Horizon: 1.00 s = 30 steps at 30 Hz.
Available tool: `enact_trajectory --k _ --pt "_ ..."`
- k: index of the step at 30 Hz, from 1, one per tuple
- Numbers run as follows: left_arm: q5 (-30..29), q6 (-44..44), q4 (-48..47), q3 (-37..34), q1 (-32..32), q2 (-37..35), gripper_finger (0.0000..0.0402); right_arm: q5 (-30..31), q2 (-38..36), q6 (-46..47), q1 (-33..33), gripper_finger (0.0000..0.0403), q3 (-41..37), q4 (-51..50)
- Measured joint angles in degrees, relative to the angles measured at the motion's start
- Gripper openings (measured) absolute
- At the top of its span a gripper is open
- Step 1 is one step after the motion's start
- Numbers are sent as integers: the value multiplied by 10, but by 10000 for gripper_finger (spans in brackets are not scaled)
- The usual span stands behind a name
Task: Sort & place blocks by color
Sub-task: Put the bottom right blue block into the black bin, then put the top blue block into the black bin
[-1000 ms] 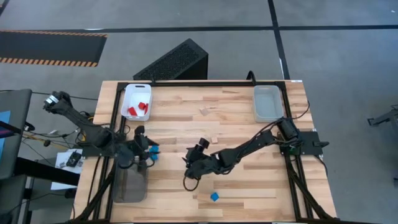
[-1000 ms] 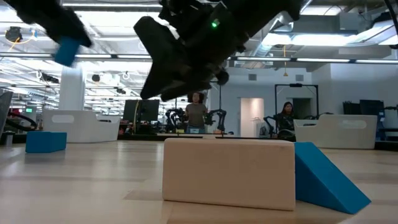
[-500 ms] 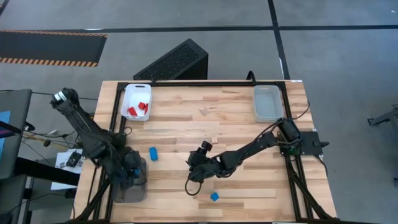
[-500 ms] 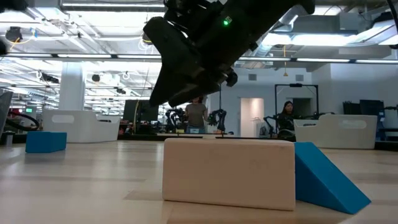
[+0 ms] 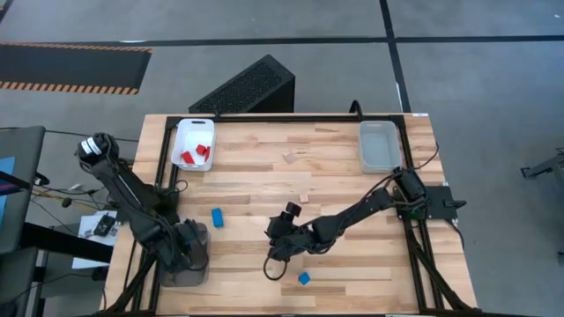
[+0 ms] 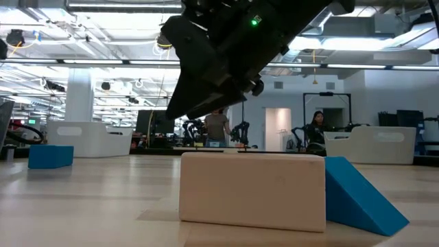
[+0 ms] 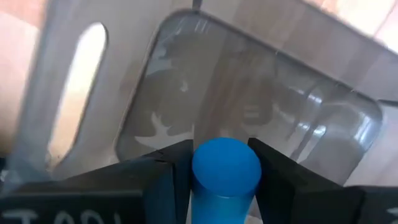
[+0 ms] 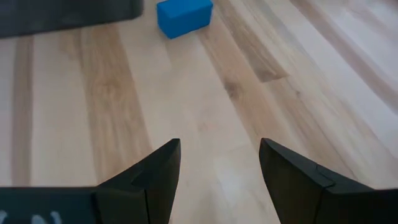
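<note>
Left wrist view: left gripper (image 7: 225, 163) is clamped on a blue cylinder (image 7: 225, 167), its end face toward the camera, hanging over the grey tray (image 7: 348, 106).
Why held there: my reading is that the grey tray is the bin for blue pieces, so the cylinder is poised above it for release; the tray floor below looks bare.
Landmark: grey tray (image 5: 197, 236), at the table's (image 5: 335, 176) near-left corner.
Right gripper (image 8: 219, 163): fingers apart, holding nothing, hovering over bare wood well to the right of the grey tray.
Likely aim: a small blue block (image 5: 303, 278) lies on the near side of the right gripper (image 5: 275, 261), farther right of the grey tray; the fingers probably stand apart ready to take it.
Other blue block (image 5: 217, 217): just right of the grey tray, loose on the table.
White tray (image 5: 181, 132): beyond the grey tray along the left edge, holding red blocks (image 5: 196, 154), so red seems sorted.
Clear tray (image 5: 379, 145): far right of the grey tray, likely meant for plain wood.
Wood blocks (image 5: 289, 158): two or so loose mid-table, unsorted.
Writing: pale lettering on the gripper bodies is cut off and unreadable.
</note>
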Motion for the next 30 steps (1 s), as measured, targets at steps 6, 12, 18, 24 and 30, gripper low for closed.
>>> enact_trajectory --k 6,12,18,24,30 --pt "12 -2 -3 0 0 13 114 -11 0 0 1 239 0 0" --pt "11 1 -8 0 0 11 135 -13 0 0 0 239 0 -3" --pt "10 3 -31 2 0 11 189 -19 0 0 -1 239 0 -10" --pt "-29 13 -98 41 0 10 232 -38 -30 -4 5 239 22 -114" --pt "-213 33 -121 79 -7 2 241 -14 -56 -5 1 240 26 -93"
